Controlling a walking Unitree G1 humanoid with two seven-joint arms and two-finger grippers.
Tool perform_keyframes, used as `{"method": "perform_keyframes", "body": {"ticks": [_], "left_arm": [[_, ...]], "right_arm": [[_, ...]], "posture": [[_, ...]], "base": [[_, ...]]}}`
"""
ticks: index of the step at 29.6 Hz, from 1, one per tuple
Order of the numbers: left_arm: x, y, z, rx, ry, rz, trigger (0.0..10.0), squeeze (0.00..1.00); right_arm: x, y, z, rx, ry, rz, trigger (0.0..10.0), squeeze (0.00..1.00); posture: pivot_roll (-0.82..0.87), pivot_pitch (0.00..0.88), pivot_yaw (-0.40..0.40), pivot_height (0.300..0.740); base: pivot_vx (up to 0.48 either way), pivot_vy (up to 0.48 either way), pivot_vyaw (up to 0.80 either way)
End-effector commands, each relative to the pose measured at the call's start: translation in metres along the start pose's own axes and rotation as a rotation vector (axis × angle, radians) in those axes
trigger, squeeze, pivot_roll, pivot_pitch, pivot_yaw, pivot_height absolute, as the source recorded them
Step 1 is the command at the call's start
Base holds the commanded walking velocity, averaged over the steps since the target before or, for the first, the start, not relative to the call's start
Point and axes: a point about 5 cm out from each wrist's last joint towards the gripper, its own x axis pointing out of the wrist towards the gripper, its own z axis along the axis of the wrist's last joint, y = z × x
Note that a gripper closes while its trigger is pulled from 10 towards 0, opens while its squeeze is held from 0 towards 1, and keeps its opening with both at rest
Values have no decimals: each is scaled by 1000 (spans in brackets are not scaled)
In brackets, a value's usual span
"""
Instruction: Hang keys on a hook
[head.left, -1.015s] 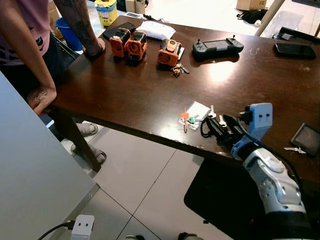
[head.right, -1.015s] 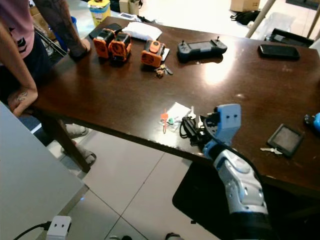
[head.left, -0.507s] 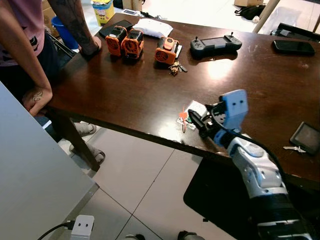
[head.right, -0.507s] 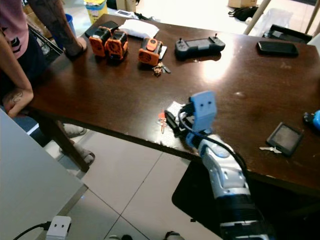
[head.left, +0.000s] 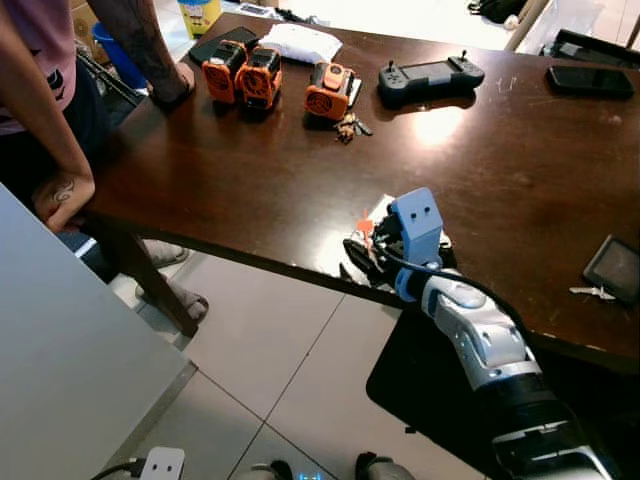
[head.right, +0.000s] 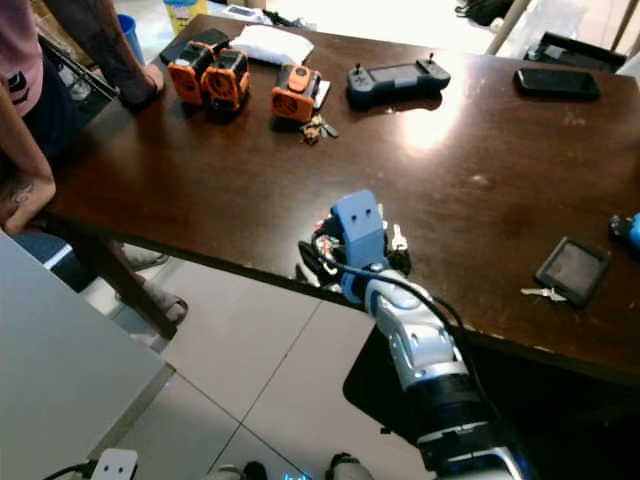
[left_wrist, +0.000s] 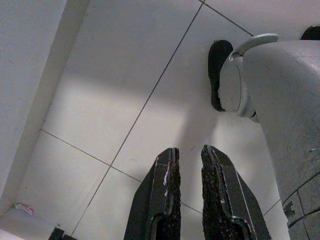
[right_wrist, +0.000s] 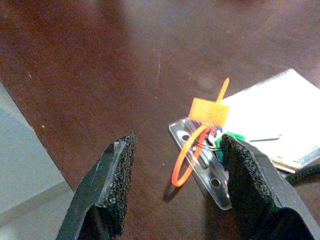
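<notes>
A small bunch of keys (right_wrist: 212, 150) with an orange tie tag (right_wrist: 207, 111) and a green bit lies on the dark table (head.left: 250, 190) near its front edge, partly on a white card (right_wrist: 272, 112). My right gripper (right_wrist: 179, 150) is open and low over the table, one finger on each side of the keys, which lie just ahead of the fingertips. From the head, the right gripper (head.left: 360, 256) reaches to the table's front edge, covering most of the keys (head.left: 367, 227). My left gripper (left_wrist: 189, 152) hangs idle over the floor, open and empty.
A person leans on the table's left end, hands (head.left: 62, 192) on its edge. Orange battery packs (head.left: 240, 72), a second key bunch (head.left: 347, 126), a controller (head.left: 430, 76) and a phone (head.left: 588, 80) lie farther back. A small black device (head.left: 612, 268) and a key (head.left: 585, 292) are at the right.
My right gripper has swung left along the table's front edge and now sits at the keys. The head camera has shifted a little; the objects on the table have not moved.
</notes>
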Motion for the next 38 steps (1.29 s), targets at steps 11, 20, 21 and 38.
{"method": "perform_keyframes", "body": {"ticks": [11, 20, 21, 38], "left_arm": [[0, -13, -11, 7, 42, -57, 10000, 0], [1, -16, -9, -1, 35, -62, 10000, 0], [2, -17, -8, -2, 35, -63, 10000, 0], [2, -17, -6, -4, 29, -60, 10000, 0]], "right_arm": [[2, 5, -9, 7, 81, 8, 0, 0], [1, 1, -8, 4, 90, -4, 0, 0], [1, 1, -8, 4, 92, -6, 0, 0], [0, 4, 17, 24, -67, 49, 0, 0]], "posture": [[-137, 179, 85, 740], [-135, 172, 77, 740], [-133, 172, 76, 740], [-130, 157, 80, 740]], "base": [[0, 0, 0], [0, 0, 0], [0, 0, 0], [0, 0, 0]]}}
